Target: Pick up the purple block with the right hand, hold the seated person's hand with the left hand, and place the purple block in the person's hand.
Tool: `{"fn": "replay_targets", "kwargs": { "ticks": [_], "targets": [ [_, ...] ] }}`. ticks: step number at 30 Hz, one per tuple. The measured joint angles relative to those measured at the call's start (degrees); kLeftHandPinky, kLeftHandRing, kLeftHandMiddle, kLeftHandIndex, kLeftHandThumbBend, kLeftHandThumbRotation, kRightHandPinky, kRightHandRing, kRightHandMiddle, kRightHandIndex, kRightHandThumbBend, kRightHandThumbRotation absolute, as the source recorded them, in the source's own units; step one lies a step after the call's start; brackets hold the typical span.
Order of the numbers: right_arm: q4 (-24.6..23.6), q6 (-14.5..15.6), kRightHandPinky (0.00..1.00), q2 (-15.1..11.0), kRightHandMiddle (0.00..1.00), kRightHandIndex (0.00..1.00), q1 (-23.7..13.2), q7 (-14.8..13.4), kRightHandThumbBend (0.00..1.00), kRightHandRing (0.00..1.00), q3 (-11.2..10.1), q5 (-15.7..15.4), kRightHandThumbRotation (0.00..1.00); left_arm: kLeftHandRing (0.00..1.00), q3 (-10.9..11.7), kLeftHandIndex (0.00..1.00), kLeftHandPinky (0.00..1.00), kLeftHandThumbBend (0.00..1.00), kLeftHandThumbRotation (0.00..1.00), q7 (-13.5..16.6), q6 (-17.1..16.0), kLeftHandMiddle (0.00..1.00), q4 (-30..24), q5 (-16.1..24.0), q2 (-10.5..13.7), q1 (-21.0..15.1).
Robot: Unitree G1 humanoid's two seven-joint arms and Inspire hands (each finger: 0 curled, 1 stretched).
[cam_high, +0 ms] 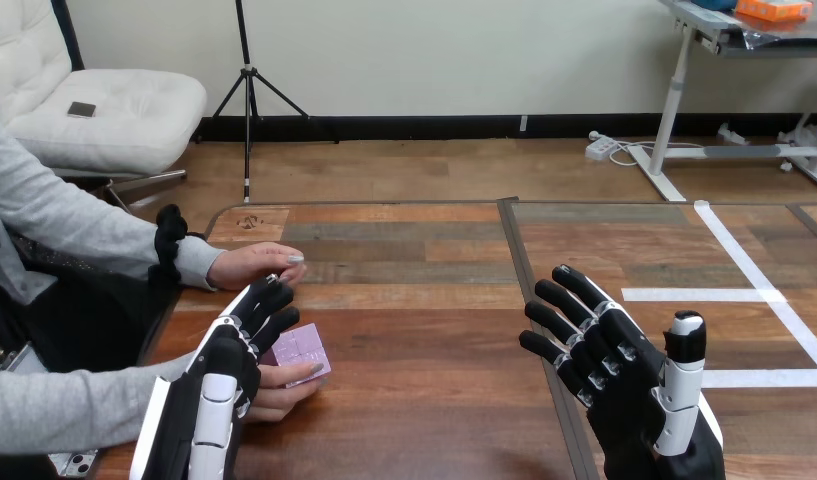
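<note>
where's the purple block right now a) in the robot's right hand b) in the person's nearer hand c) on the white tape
b: the purple block lies on the person's nearer hand, beside the left hand; the right hand is open and empty.

The left hand [224,380] comes in from the bottom edge at the left, its thumb side turned up, its white-shelled back facing left, reaching forward. The right hand [624,395] hovers low at the right, fingers [569,330] straight and spread toward the upper left, thumb [686,350] upright
</note>
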Motion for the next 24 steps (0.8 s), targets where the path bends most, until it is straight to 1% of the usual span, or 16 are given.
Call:
{"fn": "replay_targets", "kwargs": {
  "ticks": [10,24],
  "targets": [
    [1.92,-0.81,0.83,0.29,0.88,0.87,-0.42,-0.06,0.94,0.87,0.35,-0.38,1.0,0.85,0.0,0.85,0.91,0.6,1.0,-0.01,0.0,0.86,0.0,0.01,0.0,0.0],
    [3.19,-1.16,0.82,0.28,0.87,0.87,-0.56,-0.05,0.94,0.87,0.96,-0.41,1.0,0.85,0.02,0.85,0.91,0.61,1.0,-0.52,0.4,0.86,-0.01,-0.41,0.03,0.0]
  ]
}}
